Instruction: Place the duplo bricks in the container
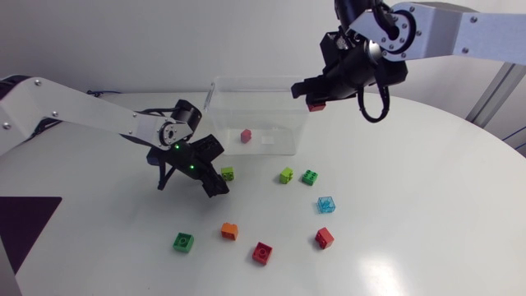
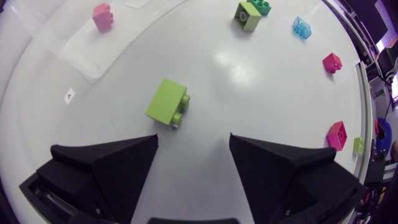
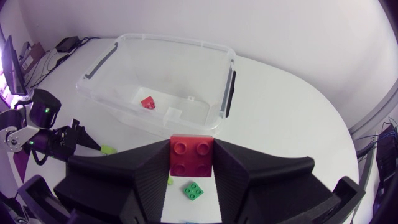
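2 white arms (image 1: 82,111), black wedge-fingered grippers (image 2: 193,140)

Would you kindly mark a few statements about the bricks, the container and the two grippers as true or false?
1. The right gripper is shut on a red brick. True.
2. The container is empty. False: one small pink brick lies inside it.
3. The left gripper is open, with a lime brick on the table just ahead of it. True.
4. The orange brick is inside the container. False: it lies on the table, outside the container.
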